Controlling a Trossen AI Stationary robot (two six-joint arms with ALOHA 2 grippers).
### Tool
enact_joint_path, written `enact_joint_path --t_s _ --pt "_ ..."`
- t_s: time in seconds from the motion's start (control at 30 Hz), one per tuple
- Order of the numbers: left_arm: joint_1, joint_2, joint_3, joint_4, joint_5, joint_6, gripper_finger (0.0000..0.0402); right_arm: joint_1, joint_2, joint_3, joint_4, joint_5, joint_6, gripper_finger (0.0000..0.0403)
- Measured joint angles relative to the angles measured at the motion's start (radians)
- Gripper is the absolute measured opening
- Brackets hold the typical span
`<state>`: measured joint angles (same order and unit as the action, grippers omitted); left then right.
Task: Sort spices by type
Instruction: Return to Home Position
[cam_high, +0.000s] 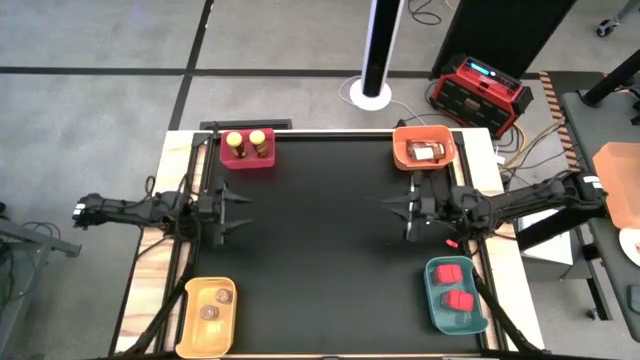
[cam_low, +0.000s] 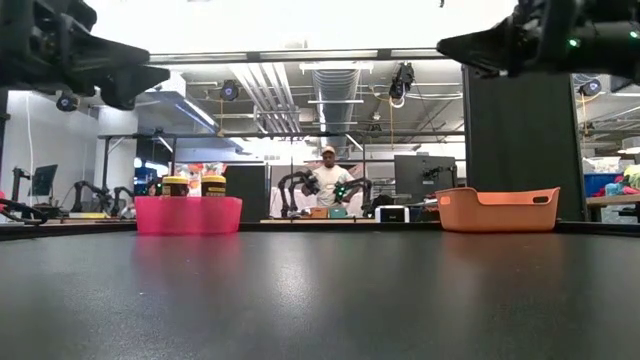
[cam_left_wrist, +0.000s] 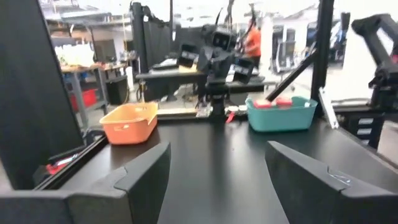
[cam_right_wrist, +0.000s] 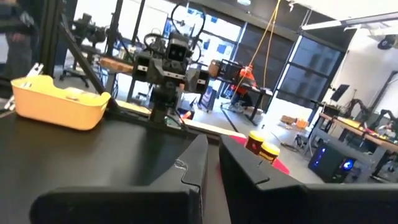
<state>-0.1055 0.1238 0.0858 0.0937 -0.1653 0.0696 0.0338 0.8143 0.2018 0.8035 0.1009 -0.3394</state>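
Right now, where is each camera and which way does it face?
High: overhead, facing down on table; left gripper, right gripper show.
Low: table height, facing red bin and orange bin; both grippers above.
Left wrist: faces teal bin; own gripper open.
Right wrist: faces yellow bin; own gripper shut.
High and low share red bin.

Black table — four bins at its corners.

Dark jointed left arm and right arm, black angular jaws
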Motion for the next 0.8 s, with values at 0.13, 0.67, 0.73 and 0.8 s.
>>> enact_joint_path --t_s 0.13,0.67,0.73,0.8 --pt "0.0 -0.087 -0.057 0.002 0.004 -0.023 0.0246 0.0 -0.076 -0.082 0.051 0.0 0.013 0.0033" --pt "0.0 -0.044 -0.068 -0.046 -0.008 -0.124 0.0246 -0.002 -0.283 -0.189 -0.041 -0.015 0.101 0.0034" --pt "0.0 -0.035 -0.065 -0.045 -0.008 -0.124 0.0246 -0.002 -0.281 -0.19 -0.045 -0.015 0.183 0.0034" --pt "0.0 -0.025 -0.064 -0.044 -0.008 -0.124 0.0246 -0.002 -0.281 -0.19 -0.045 -0.015 0.262 0.0034"
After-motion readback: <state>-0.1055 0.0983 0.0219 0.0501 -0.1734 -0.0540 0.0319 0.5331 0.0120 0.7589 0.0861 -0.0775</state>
